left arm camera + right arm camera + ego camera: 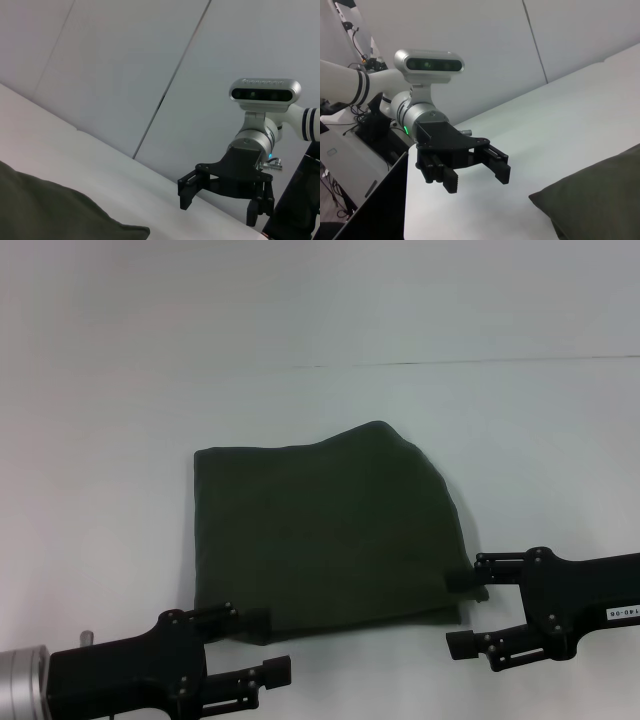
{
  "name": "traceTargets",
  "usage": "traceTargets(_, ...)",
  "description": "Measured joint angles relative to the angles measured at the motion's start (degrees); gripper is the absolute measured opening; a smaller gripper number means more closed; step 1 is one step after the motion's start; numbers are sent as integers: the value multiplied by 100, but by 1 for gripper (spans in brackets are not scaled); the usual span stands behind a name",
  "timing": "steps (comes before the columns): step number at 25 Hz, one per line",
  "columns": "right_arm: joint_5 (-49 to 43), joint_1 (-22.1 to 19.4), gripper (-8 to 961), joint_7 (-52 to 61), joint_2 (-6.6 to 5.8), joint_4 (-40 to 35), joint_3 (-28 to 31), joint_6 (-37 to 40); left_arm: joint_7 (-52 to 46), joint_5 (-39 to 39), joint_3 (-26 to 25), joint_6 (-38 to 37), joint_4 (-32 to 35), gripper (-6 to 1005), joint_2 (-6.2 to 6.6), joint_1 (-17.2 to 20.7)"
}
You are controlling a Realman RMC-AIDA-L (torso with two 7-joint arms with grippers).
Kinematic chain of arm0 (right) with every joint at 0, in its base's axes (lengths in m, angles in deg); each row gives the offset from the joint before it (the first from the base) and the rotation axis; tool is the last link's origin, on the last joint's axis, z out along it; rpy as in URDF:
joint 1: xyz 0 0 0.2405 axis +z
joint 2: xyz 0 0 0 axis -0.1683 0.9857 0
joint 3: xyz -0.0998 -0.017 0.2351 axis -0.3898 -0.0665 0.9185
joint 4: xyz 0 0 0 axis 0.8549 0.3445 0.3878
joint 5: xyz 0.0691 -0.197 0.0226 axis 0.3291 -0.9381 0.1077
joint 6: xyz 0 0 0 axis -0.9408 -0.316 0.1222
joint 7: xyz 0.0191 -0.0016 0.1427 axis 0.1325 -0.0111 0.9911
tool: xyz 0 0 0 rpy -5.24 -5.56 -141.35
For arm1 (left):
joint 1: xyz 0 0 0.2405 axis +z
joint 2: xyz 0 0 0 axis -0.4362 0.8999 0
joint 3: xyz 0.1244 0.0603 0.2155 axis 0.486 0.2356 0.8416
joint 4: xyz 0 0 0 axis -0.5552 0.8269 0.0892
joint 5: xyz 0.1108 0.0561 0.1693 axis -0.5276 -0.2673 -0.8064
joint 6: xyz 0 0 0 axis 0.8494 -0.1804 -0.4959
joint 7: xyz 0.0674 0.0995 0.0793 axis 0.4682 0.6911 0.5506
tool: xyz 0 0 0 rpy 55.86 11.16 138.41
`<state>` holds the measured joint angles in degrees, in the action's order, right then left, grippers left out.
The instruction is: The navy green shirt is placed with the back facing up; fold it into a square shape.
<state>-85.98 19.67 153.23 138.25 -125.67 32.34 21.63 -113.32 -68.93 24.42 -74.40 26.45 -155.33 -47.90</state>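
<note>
Beside folded navy green shirt [325, 535]: left gripper [262, 645], right gripper [463, 611], both agape.

A broad, plain white table [130, 420] with a smooth matte top fills the head view. A thin dark seam line [430, 363] crosses the tabletop toward its far edge, running from about the middle to the right edge. In the wrist views a pale grey panelled wall [100, 70] stands behind the far edge of the table, its panels split by narrow dark joints [170, 85]. Beyond the left edge of the table sit a dark flat-sided cabinet [375, 210] and a tangle of black cables [362, 60], too cluttered to make out further.
</note>
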Motion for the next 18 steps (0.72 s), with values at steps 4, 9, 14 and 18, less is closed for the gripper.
traceTargets(4,-1,0,897,0,0,3,2,0,0,0,1,0,0,725,2,-7)
traceTargets(9,-1,0,897,-1,3,9,-6,1,0,0,1,0,0,723,3,-11)
traceTargets(14,-1,0,897,-1,9,13,-12,1,1,0,-1,-5,0,723,4,-11)
traceTargets(18,-1,0,897,-2,9,13,-2,1,2,0,-21,-6,0,723,4,-11)
